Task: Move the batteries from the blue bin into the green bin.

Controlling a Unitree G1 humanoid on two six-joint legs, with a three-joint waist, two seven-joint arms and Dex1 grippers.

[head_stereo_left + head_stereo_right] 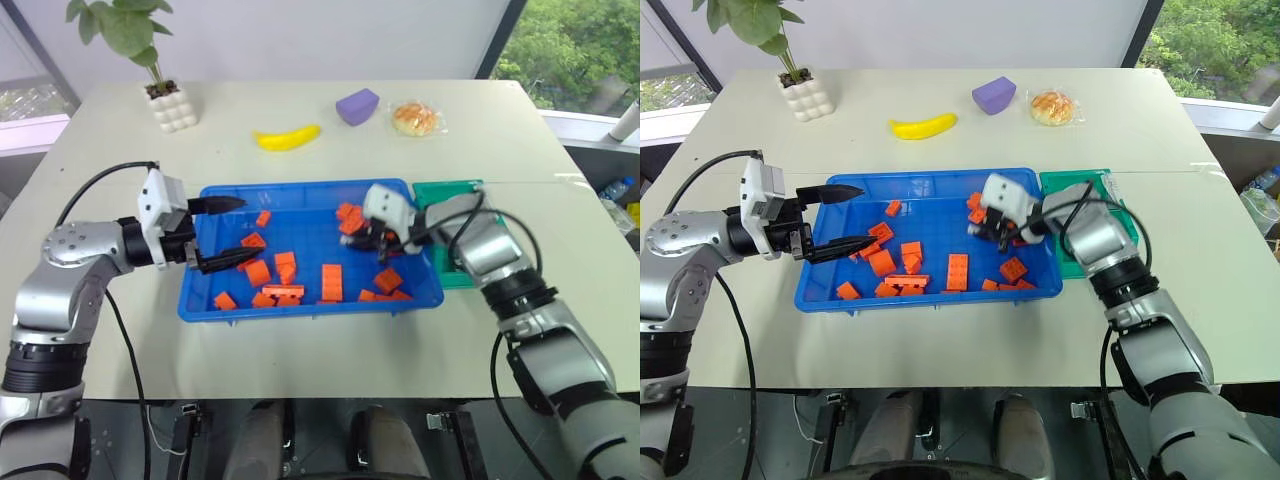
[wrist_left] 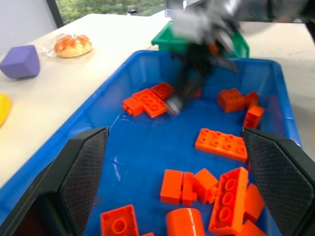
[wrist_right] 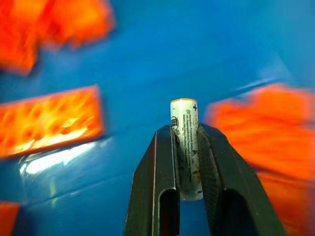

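The blue bin (image 1: 300, 225) lies in the middle of the table with several orange bricks (image 1: 332, 282) scattered in it. Over its right part my right gripper (image 1: 375, 243) is shut on a battery (image 3: 185, 142), a white cylinder standing up between the fingers and lifted off the bin floor. The same battery (image 2: 172, 105) hangs below that gripper in the left wrist view. Just right of the blue bin sits the green bin (image 1: 447, 192), largely hidden by my right arm. My left gripper (image 1: 248, 228) is open with nothing in it, over the bin's left part.
At the back of the table are a yellow banana (image 1: 287, 137), a purple block (image 1: 357, 105), a wrapped bun (image 1: 415, 118) and a potted plant (image 1: 168, 100). Bare table lies in front of the blue bin.
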